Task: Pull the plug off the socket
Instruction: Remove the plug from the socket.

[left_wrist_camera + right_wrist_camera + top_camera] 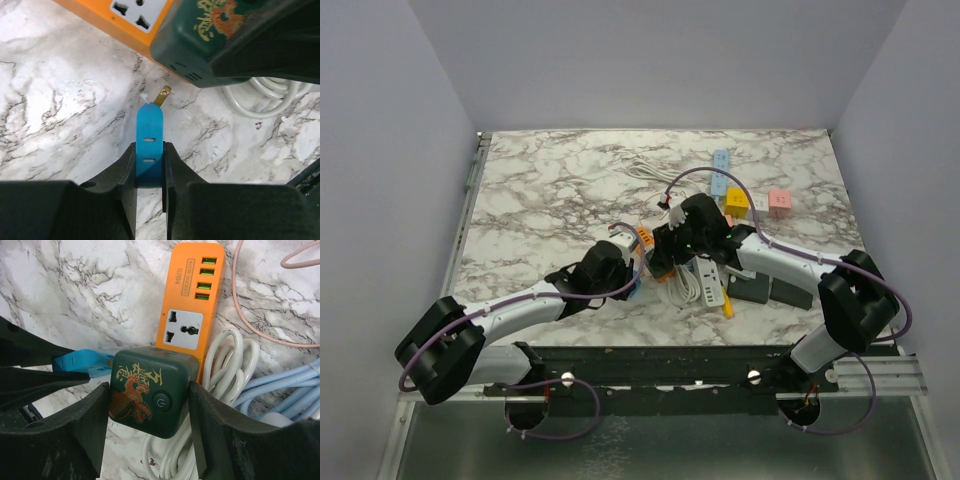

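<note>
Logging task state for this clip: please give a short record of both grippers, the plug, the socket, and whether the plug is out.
left gripper: shut on blue plug
right gripper: shut on green socket cube
plug: brass prong bare, just clear of the cube
socket cube: against one end of orange power strip; whether plugged into it, cannot tell
task state: plug appears out

A robotics lab booth: plain grey walls enclose a marble-patterned table with a metal rail
</note>
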